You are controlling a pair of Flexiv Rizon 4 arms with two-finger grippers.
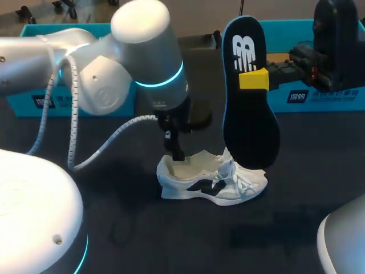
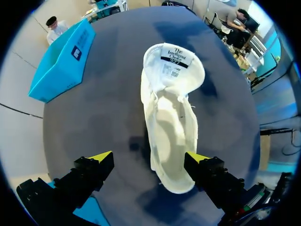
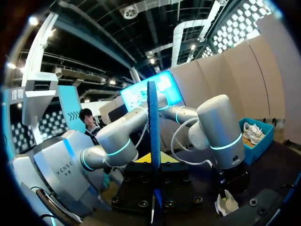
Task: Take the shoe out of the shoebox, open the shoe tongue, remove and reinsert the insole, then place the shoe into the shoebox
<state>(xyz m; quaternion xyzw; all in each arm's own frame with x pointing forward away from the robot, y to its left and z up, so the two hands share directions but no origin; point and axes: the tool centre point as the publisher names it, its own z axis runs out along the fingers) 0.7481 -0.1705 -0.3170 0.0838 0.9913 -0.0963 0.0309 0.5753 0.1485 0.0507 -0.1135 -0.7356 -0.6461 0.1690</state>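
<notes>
Nearest to the robot, the white shoe [image 1: 211,181] with black marks lay on its sole on the dark table [image 1: 114,228], heel to the left and toe to the right. Just over its heel hung the left gripper [image 2: 149,157], its fingers wide apart and holding nothing. In the left wrist view the heel end lay between the two yellow tips, one tip well apart from the shoe and the other very near its edge, and I could not tell if that one touched. In the head view these tips were hidden. Further back, the right gripper [image 1: 251,80] was closed on the dark insole [image 1: 248,114], which stood upright with its lower end covering part of the tongue. Only one yellow tip showed there, the other being behind the insole. At the far side stood a blue shoebox [image 1: 336,100], partly covered by the right arm
</notes>
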